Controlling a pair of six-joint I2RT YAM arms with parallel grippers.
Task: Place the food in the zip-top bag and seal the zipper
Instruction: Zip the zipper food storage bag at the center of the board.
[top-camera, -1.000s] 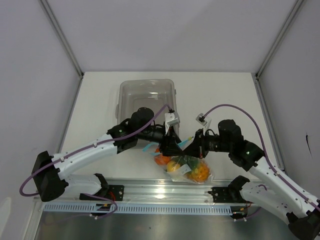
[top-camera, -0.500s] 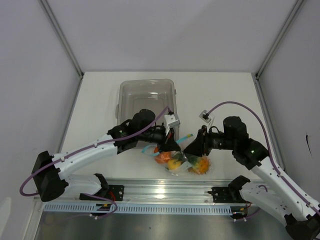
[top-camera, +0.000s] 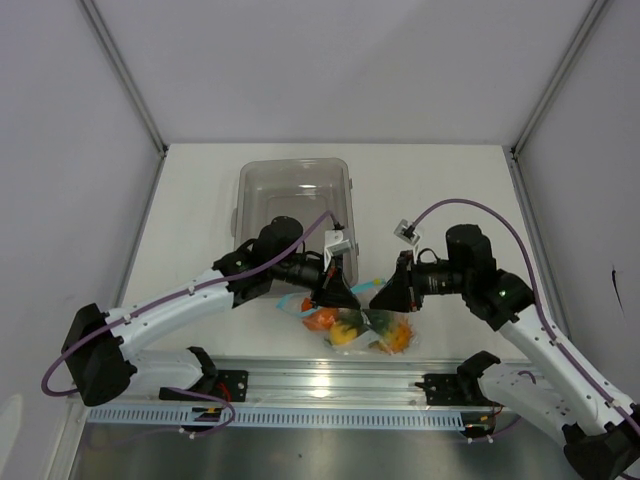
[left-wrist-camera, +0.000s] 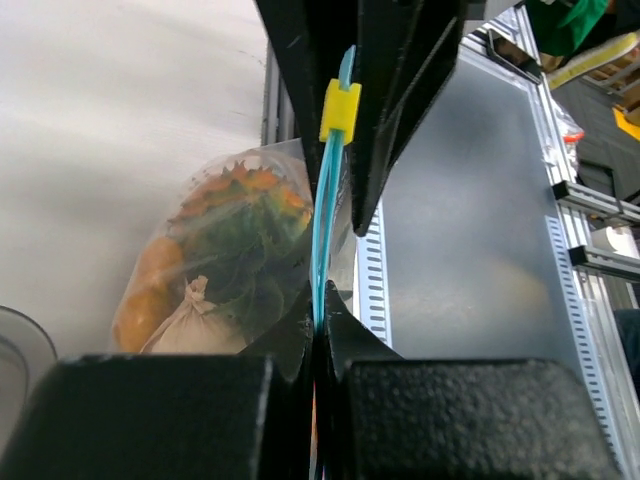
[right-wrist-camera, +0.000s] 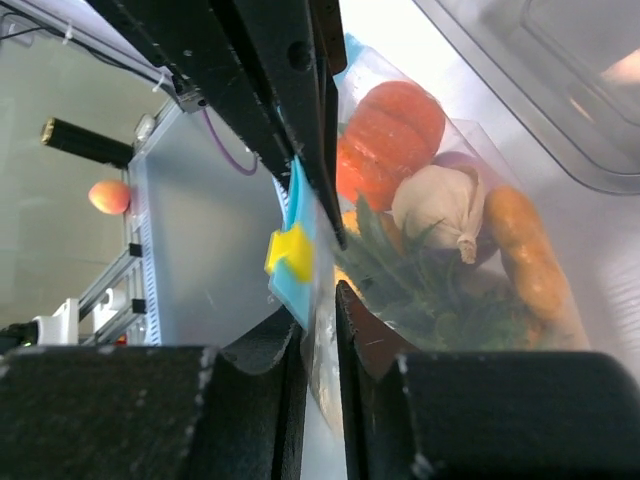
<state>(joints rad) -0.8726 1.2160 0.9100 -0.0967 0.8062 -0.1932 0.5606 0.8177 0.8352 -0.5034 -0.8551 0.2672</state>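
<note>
Left gripper (top-camera: 338, 297) and right gripper (top-camera: 381, 298) pinch one zip-top bag (top-camera: 366, 334)

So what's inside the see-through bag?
Through the zip-top bag you can see an orange pumpkin, a white garlic bulb, green leaves and an orange piece. Anything tucked behind those is covered.

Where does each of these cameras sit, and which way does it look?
Top external: overhead behind the arms, looking down on them and the table.
Left wrist: on the left gripper, facing the zip-top bag past its own fingers.
Right wrist: likewise on the right gripper.
Both wrist views show the zipper and its yellow slider.
</note>
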